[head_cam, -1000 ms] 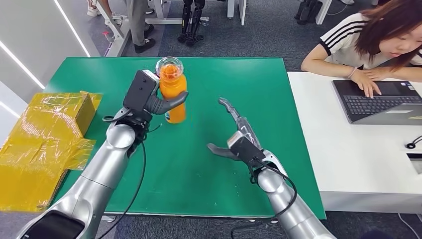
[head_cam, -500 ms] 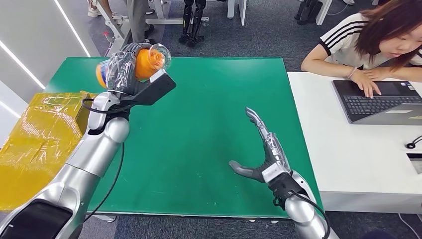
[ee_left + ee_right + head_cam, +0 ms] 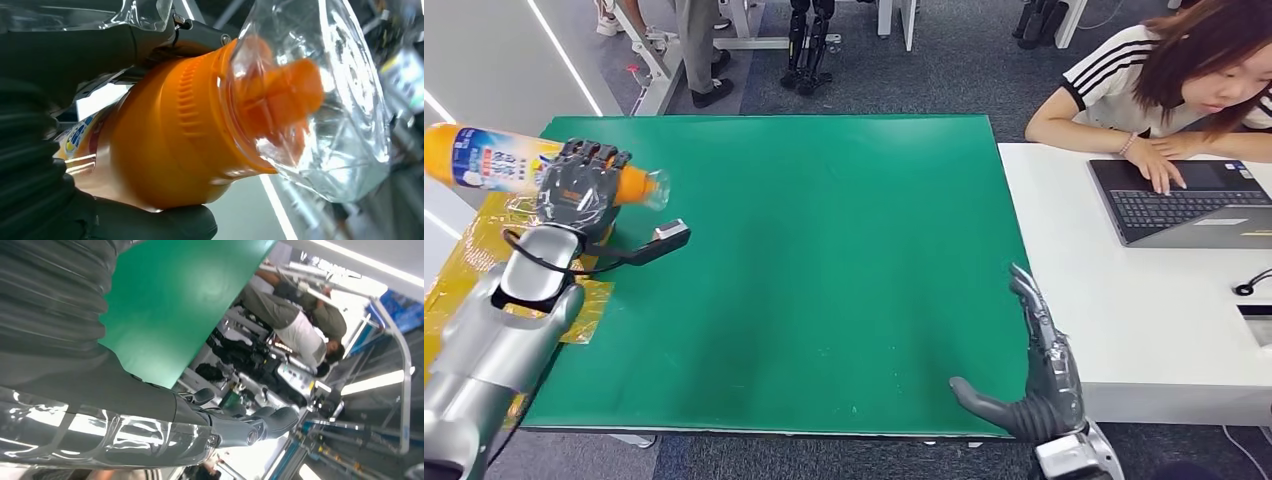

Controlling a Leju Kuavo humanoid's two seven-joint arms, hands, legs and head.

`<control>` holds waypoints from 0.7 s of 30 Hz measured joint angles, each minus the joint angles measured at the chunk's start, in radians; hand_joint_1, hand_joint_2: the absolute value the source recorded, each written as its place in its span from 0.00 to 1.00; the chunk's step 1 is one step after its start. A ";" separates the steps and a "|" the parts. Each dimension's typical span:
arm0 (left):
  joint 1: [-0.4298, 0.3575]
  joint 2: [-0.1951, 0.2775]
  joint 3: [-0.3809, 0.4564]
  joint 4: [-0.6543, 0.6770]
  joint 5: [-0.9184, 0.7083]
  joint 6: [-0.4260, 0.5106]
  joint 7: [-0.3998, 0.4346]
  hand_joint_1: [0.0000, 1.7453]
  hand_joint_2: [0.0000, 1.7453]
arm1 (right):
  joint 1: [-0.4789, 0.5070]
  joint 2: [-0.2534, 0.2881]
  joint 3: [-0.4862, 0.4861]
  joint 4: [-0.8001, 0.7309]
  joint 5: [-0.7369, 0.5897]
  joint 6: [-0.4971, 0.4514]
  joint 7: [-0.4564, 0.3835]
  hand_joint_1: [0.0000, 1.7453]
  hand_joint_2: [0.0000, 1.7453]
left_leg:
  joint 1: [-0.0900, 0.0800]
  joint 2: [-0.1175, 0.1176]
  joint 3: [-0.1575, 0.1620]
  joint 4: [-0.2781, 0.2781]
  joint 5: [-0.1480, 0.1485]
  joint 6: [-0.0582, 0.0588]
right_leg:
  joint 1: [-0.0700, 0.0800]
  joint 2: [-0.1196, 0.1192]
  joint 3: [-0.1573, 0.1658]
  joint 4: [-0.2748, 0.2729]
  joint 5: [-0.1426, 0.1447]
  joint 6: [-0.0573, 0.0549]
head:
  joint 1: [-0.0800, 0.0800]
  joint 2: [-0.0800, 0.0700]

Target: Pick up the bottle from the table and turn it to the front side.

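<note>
One orange bottle (image 3: 494, 165) is in the air, gripped around its middle by the left hand (image 3: 576, 190) over the left edge of the green table (image 3: 824, 250). It lies almost flat, its clear cap (image 3: 320, 100) pointing toward the table and its base pointing outward past the yellow wrapped box (image 3: 464, 270). The right hand (image 3: 1039, 385) holds nothing; its fingers are spread, and it is raised over the near right corner of the table.

The risk, as I judge it, is a slip. The bottle is smooth and is held sideways, so its weight could pull it out of the fingers if the wrist turns more. It would then fall on the box or the floor, not on the table.

Compared with one second ago, the bottle is no longer held upright in the air; it has been lowered, tipped and carried left. The right hand has moved back toward the near edge.
</note>
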State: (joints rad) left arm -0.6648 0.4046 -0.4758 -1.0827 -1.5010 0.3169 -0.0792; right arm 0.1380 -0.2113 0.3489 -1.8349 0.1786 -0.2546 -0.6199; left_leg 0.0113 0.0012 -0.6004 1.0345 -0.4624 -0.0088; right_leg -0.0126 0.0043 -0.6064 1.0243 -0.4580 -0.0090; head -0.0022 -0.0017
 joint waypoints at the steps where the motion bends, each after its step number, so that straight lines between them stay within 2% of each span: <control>1: 0.017 0.030 0.008 -0.015 0.013 -0.027 -0.005 1.00 1.00 | 0.016 0.000 -0.015 -0.015 -0.004 0.002 -0.004 0.00 1.00 | 0.000 0.000 0.000 0.000 0.000 0.000 | 0.000 0.000 0.000 0.000 0.000 0.000 | 0.000 0.000; 4: 0.052 0.094 0.031 -0.047 0.039 -0.071 -0.015 1.00 1.00 | 0.046 0.000 -0.047 -0.046 -0.009 0.006 -0.010 0.00 1.00 | 0.000 -0.001 0.000 0.000 0.000 0.000 | 0.000 -0.001 0.000 0.000 0.000 0.000 | 0.000 0.000; 8: 0.075 0.136 0.043 -0.071 0.056 -0.109 -0.016 1.00 1.00 | 0.063 0.000 -0.067 -0.070 -0.009 0.012 -0.011 0.00 1.00 | 0.000 -0.001 -0.001 0.000 0.000 0.000 | 0.000 -0.002 0.000 0.000 0.000 0.000 | 0.000 0.000; 12: 0.126 0.143 0.069 -0.085 0.092 -0.159 -0.017 1.00 1.00 | 0.078 0.000 -0.077 -0.089 0.006 0.032 -0.011 0.00 1.00 | -0.001 0.000 0.000 0.000 0.000 0.000 | -0.001 -0.001 0.001 -0.001 0.000 0.000 | 0.000 0.000; 16: 0.200 0.138 0.097 -0.099 0.106 -0.166 -0.021 1.00 1.00 | 0.092 0.000 -0.084 -0.104 0.021 0.041 -0.011 0.00 1.00 | 0.000 0.000 0.000 0.000 0.000 0.000 | 0.000 -0.001 0.000 -0.001 0.000 0.000 | 0.000 0.000; 21: 0.228 0.138 0.119 -0.110 0.111 -0.169 -0.023 1.00 1.00 | 0.096 0.001 -0.089 -0.113 0.023 0.042 -0.011 0.00 1.00 | 0.000 0.000 0.000 0.000 0.000 0.000 | 0.000 -0.001 0.000 -0.001 0.000 0.000 | 0.000 0.000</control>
State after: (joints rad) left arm -0.4370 0.5424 -0.3566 -1.1924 -1.3898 0.1474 -0.1024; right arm 0.2345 -0.2106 0.2600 -1.9480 0.2019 -0.2125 -0.6307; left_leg 0.0113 0.0007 -0.6007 1.0348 -0.4624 -0.0088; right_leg -0.0129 0.0034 -0.6063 1.0235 -0.4581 -0.0094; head -0.0018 -0.0019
